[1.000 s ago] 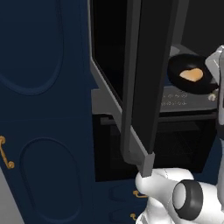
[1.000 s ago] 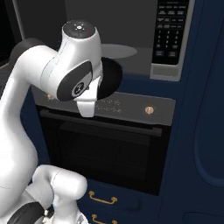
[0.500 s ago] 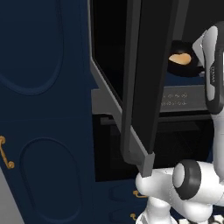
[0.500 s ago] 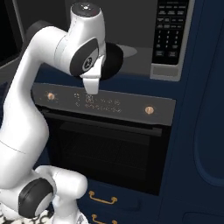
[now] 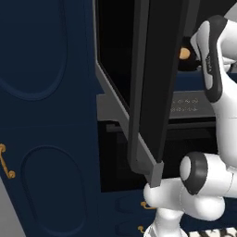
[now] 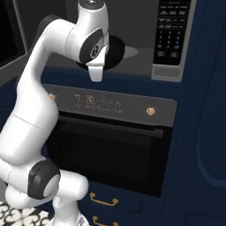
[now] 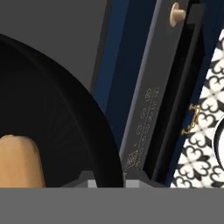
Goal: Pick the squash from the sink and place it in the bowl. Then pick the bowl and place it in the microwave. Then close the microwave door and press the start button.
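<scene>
- I am looking past the microwave door, which is standing swung wide open on my left; its dark glass panel and grey lower corner are cutting across the left base view and hiding much of the cavity.
- The microwave is opening ahead of me in the right base view, its grey floor running out to a front lip, with the keypad on the right side of the frame.
- The arm is reaching up into that opening, and the bowl is sitting at the front of the cavity, just behind the wrist; I cannot tell whether it is resting on the floor or held just above it.
- To the right of the bowl the cavity floor is lying bare up to the keypad wall, so there is open room on that side; on the left the open door is crowding the space.
- Below the lip, the oven with its control strip and round knobs is facing me.
- The gripper is pressed together on the bowl's rim, the black wall curving right at the fingers.
- The bowl is looking glossy black and round.
- The squash is lying inside it, a smooth orange-tan stub with a rounded end.
</scene>
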